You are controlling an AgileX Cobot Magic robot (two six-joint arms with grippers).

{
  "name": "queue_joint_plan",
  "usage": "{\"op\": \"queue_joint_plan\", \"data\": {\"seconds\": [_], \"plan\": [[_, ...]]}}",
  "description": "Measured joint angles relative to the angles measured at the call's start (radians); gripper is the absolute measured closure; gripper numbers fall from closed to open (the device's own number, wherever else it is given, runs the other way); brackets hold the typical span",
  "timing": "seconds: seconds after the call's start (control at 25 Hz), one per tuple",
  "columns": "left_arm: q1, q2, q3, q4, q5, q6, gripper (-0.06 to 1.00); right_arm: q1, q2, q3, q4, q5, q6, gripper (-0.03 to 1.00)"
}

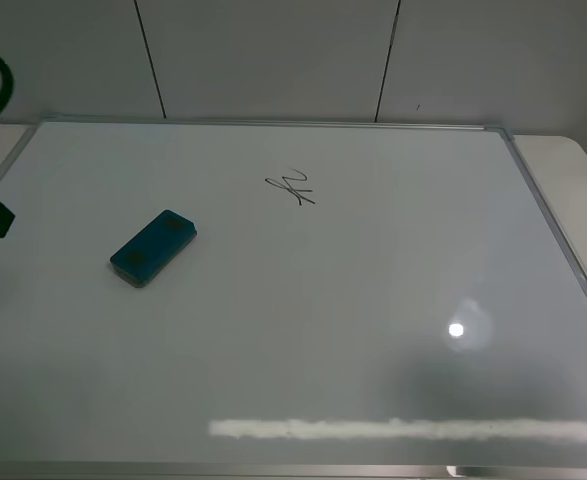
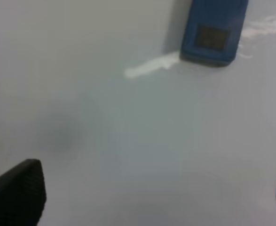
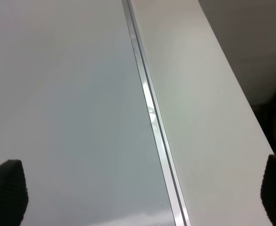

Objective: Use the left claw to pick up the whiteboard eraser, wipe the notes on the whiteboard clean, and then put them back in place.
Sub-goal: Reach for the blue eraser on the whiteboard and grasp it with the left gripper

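Pre-grasp step: black left claw [image 2: 149,200] jaws wide apart, empty, short of teal-blue rectangular whiteboard eraser [image 1: 153,247] lying mid-left of frame on glossy white silver-framed whiteboard [image 1: 393,280]. Thin black scribbled notes [image 1: 291,189] upper centre, unwiped. Next: advance, straddle eraser, close.

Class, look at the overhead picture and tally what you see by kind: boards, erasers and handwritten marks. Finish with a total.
whiteboard: 1
whiteboard eraser: 1
handwritten scribble: 1
Total: 3
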Motion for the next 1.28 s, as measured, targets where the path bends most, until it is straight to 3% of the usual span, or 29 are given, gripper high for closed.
{"op": "queue_joint_plan", "data": {"seconds": [0.24,0.48,1.28], "plan": [[-0.097,0.264,-0.084,0.011,-0.119,-0.01,-0.05,0.0,0.0,0.0,0.0,0.0,0.0,-0.02],[-0.114,0.461,-0.128,0.012,-0.227,-0.01,-0.05,0.0,0.0,0.0,0.0,0.0,0.0,-0.02],[-0.15,0.711,-0.129,0.041,-0.384,-0.01,-0.05,0.0,0.0,0.0,0.0,0.0,0.0,-0.02]]}}
